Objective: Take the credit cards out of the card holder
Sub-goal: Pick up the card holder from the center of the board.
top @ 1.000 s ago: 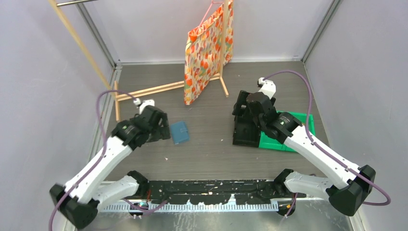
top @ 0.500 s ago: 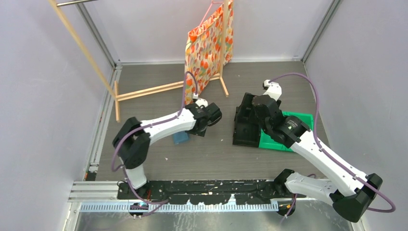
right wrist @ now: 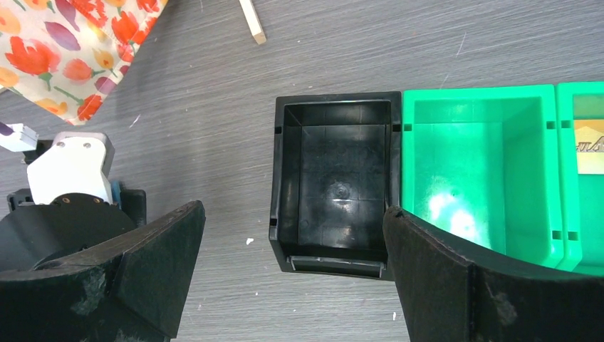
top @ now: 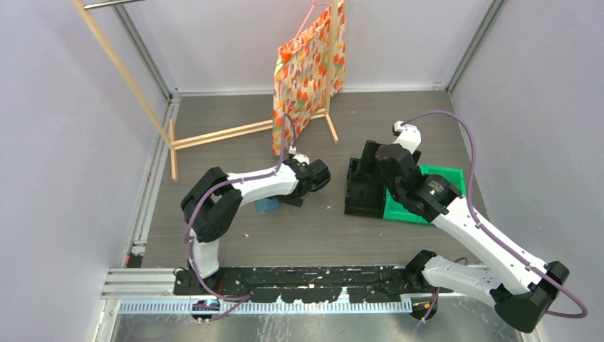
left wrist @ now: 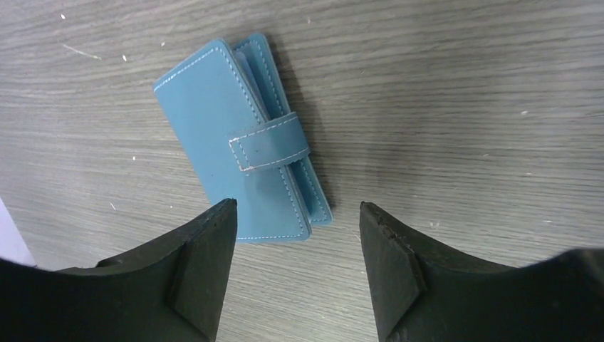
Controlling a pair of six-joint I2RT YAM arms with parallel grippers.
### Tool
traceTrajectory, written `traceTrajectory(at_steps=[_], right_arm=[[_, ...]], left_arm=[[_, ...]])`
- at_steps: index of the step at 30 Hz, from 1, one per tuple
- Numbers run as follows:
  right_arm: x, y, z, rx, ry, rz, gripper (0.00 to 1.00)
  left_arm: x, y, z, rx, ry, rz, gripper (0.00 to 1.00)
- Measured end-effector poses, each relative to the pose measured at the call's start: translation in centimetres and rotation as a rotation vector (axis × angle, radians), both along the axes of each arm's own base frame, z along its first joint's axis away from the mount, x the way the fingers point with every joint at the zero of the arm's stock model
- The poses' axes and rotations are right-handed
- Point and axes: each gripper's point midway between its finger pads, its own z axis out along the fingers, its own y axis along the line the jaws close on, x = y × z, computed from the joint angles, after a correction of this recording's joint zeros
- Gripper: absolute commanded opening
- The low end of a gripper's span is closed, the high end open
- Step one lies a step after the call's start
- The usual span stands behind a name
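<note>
Left wrist view: the closed card holder (left wrist: 221, 135) lies flat, its near corner between the spread left fingers (left wrist: 203, 263).

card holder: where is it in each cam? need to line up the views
Top external: card holder left of centre, a blue sliver mostly hidden under the left arm.
Left wrist: centre-left, folded shut, flat on the table, just beyond the open left gripper.
Right wrist: not clearly visible; the left arm covers that spot.
Shared landmark: the left arm's wrist end.
</note>
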Motion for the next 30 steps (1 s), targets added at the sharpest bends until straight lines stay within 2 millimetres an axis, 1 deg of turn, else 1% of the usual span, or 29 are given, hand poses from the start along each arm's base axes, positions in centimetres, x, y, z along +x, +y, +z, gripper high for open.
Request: traceTrajectory(at_steps=[2, 4, 5, 6, 8, 9, 10, 11, 15, 18, 20, 23, 26, 29, 30], right_arm=[[0.0, 0.0, 0.0, -0.001, 0.000, -0.001, 1.00], [0.0, 0.0, -0.1, -0.001, 0.001, -0.002, 1.00], [0.0, 0.0, -0.1, -0.001, 0.000, -0.002, 1.00], [0.0, 0.0, -0.1, 0.000, 0.001, -0.003, 1.00], [0.0, 0.0, -0.1, 0.001, 0.001, -0.005, 1.00], [0.0, -0.1, -0.1, 0.001, 0.000, -0.006, 1.00], [0.0, -0.1, -0.1, 0.001, 0.000, -0.007, 1.00], [0.0, -0.1, -0.1, 0.002, 0.000, -0.008, 1.00], [0.1, -0.1, -0.1, 0.003, -0.001, -0.014, 1.00], [0.1, -0.1, -0.2, -0.001, 0.001, -0.016, 1.00], [0.2, -0.2, -0.3, -0.005, 0.005, -0.021, 1.00], [0.2, -0.2, -0.7, -0.006, 0.004, -0.025, 1.00], [0.0, 0.2, -1.8, 0.000, 0.023, -0.003, 1.00], [-0.1, 1.4, -2.6, 0.032, 0.045, 0.041, 1.00], [-0.1, 2.4, -2.8, 0.066, 0.051, 0.073, 0.99]], left_arm=[[-0.3, 0.4, -0.5, 0.007, 0.007, 0.011, 0.56], [-0.7, 1.1, -1.3, 0.014, 0.019, 0.022, 0.53], [-0.8, 1.5, -1.7, 0.017, 0.026, 0.029, 0.50], [-0.8, 1.8, -1.9, 0.024, 0.028, 0.035, 0.44], [-0.6, 2.1, -2.0, 0.019, 0.023, 0.047, 0.26], [-0.5, 2.3, -2.2, 0.018, 0.021, 0.051, 0.09], [-0.4, 2.4, -2.2, 0.024, 0.019, 0.052, 0.03], [-0.4, 2.5, -2.2, 0.025, 0.016, 0.057, 0.01], [-0.3, 2.7, -1.9, 0.020, -0.003, 0.044, 0.01], [-0.7, 2.5, -1.6, -0.035, -0.006, 0.026, 0.01], [-1.3, 2.2, -0.8, -0.097, 0.010, 0.001, 0.01], [-2.1, 1.2, 1.7, -0.231, 0.016, -0.057, 0.01], [-2.9, 0.0, 5.2, -0.411, 0.006, -0.113, 0.01], [-3.6, -0.6, 8.0, -0.583, 0.000, -0.157, 0.01], [-4.0, -0.6, 8.7, -0.636, 0.004, -0.167, 0.01]])
